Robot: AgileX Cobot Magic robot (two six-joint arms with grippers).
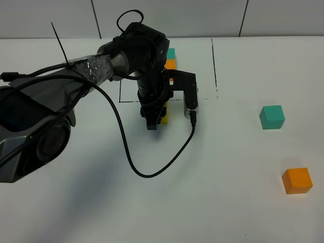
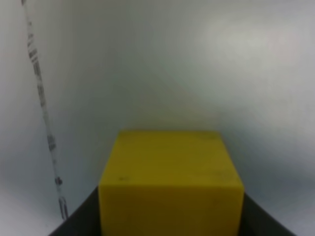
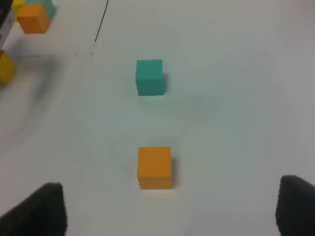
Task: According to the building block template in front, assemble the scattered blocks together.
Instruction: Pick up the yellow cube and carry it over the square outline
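The left claw (image 1: 154, 120) is closed on the yellow cube (image 2: 170, 179), its dark jaws against two opposite side faces. In the high view the pair sits at centre frame, just below the lower line of the black frame around the building block template (image 1: 171, 58). Whether the cube rests on the bench (image 1: 228, 212) or hangs just above it, I cannot tell. The teal cube (image 1: 272, 117) lies at the right of the frame and the orange cube (image 1: 297, 180) below it at lower right, well apart from each other and from the template. The right claw (image 3: 170, 201) stands open with both cubes ahead of it, holding nothing. The cubes look light, rigid and smooth-faced, so they should neither crush nor sag, though one could twist in an off-centre pinch. Flat opposite sides, taken at mid-height, seem the best hold.
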